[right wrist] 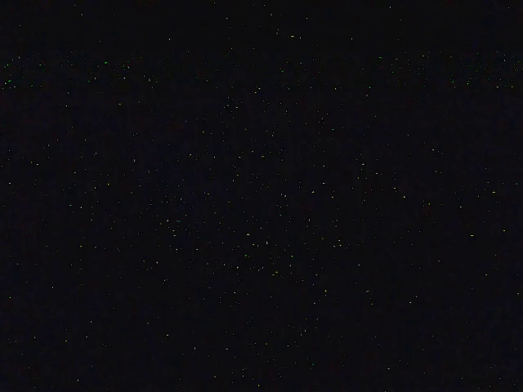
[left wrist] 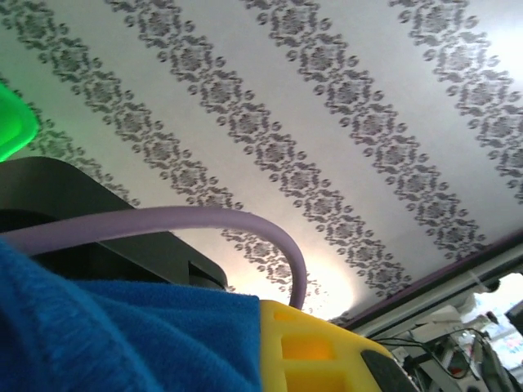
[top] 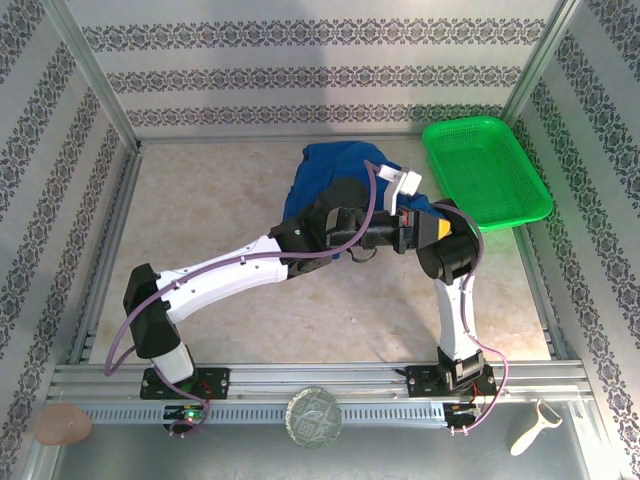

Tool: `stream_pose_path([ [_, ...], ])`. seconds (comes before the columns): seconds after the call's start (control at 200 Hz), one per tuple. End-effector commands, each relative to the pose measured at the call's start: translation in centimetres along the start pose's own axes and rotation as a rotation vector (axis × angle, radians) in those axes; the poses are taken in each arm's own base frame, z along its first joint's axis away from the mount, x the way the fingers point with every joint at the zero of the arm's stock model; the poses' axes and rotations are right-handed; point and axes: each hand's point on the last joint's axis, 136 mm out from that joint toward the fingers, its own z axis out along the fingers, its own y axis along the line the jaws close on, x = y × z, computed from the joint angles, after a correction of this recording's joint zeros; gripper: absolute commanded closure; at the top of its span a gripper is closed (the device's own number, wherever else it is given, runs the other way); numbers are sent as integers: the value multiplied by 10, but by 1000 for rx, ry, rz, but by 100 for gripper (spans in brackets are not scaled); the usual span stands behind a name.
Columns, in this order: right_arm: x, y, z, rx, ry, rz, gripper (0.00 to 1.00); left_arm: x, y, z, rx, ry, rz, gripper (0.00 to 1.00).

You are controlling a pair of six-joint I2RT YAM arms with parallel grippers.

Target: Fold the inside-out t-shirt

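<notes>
The royal-blue t-shirt [top: 322, 168] is held up by my grippers over the back middle of the table. Both arms meet at its near edge. My left gripper [top: 350, 224] is a dark shape against the cloth, and its yellow fingertips show at the right. My right gripper [top: 392, 234] reaches left from a black wrist, and its fingertips are covered. The left wrist view points up at the wall, with blue cloth [left wrist: 106, 335] across the lower left and a yellow fingertip [left wrist: 327, 351] beside it. The right wrist view is black.
A green mesh basket [top: 485, 170] stands at the back right, touching the table edge; its corner [left wrist: 12, 122] shows in the left wrist view. A purple cable [left wrist: 204, 219] arches over the shirt. A peeler [top: 535, 428], a round glass dish [top: 313, 416] and a pink lump [top: 62, 425] lie by the near rail.
</notes>
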Motion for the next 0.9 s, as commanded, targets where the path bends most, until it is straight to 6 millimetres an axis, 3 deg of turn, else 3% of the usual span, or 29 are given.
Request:
stream_pose_path([
  [0.0, 3, 70, 1, -157, 25, -156, 100, -4, -14, 4, 54, -14, 17, 100],
  [0.095, 5, 72, 3, -173, 34, -152, 100, -4, -13, 5, 53, -15, 14, 100],
  [0.185, 5, 53, 5, -136, 27, -119, 100, -4, -14, 5, 54, -14, 14, 100],
  [0.25, 3, 15, 2, -26, 1, -51, 100, -6, -14, 4, 52, -19, 15, 100],
  [0.315, 3, -29, -14, 115, -58, 13, 100, -13, -8, 0, 28, -41, 9, 100],
  [0.385, 11, -57, -28, 207, -75, 60, 100, -40, 13, -20, -35, -117, -12, 100],
  [0.46, 21, -70, -39, 277, -71, 83, 100, -87, 61, -62, -129, -254, -79, 100],
  [0.545, 34, -75, -48, 350, -42, 89, 100, -135, 133, -126, -240, -415, -177, 100],
  [0.625, 52, -70, -47, 387, 18, 89, 100, -160, 204, -180, -364, -501, -252, 100],
  [0.724, 78, -57, -47, 419, 96, 68, 100, -164, 291, -238, -513, -562, -357, 100],
  [0.834, 89, -28, -50, 427, 148, 23, 100, -142, 370, -285, -643, -585, -489, 100],
  [0.894, 89, -6, -48, 412, 177, -5, 100, -129, 403, -301, -689, -580, -536, 100],
])
